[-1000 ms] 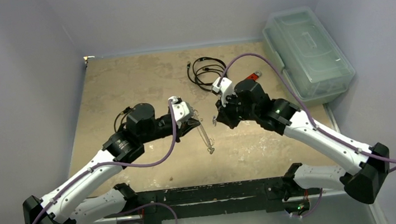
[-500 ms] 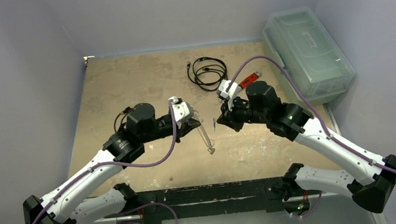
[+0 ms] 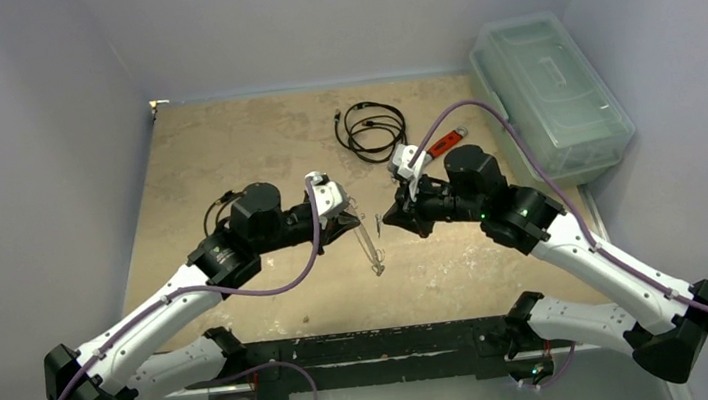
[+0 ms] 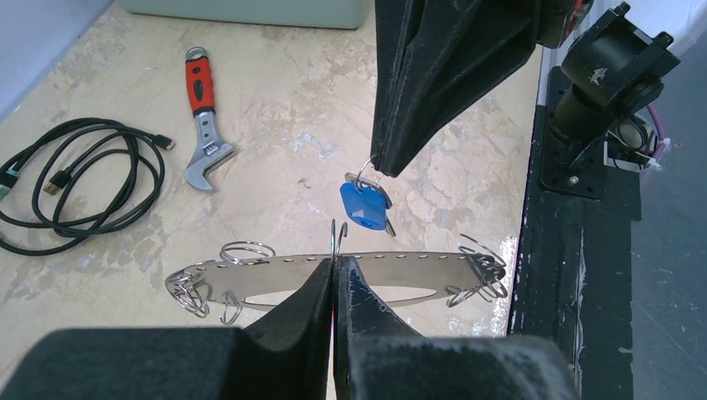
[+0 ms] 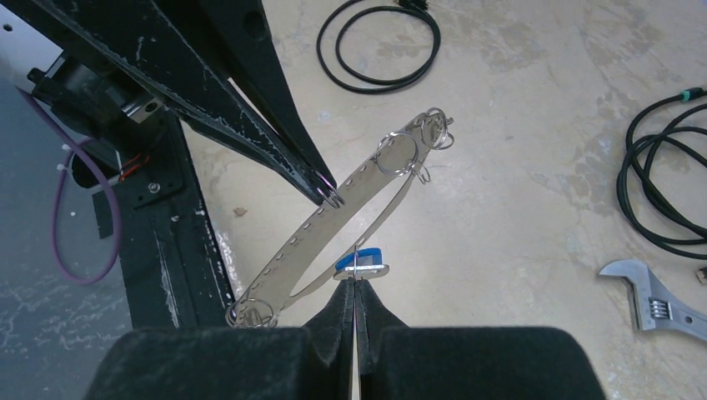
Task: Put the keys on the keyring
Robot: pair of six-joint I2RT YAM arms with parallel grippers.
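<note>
**Key brought up to the ring, threading not yet done**

Nearest the arm bases, the left gripper [image 4: 334, 265] is clenched on the rim of the keyring [image 4: 400, 268], holding it up between the two arms with its long side level across the left wrist view; whether its lower end touches the table [image 3: 224, 154] I cannot tell. Just above the rim, the right gripper [image 4: 385, 167] is pinched shut on a small wire loop from which the blue key [image 4: 364, 208] hangs, close to the ring but apart from it. By my judgement the pick-ups are done and the joining is all left, since no key sits on the ring.

Count: one keyring, with several small wire loops along its rim; one blue key; a pale sliver behind its head may be the silver key, but I cannot tell.

Farther off lie one red-handled wrench [image 4: 203, 117] and two coiled black cables [image 4: 79, 179]; farthest, one clear lidded bin [image 3: 549, 92].
</note>
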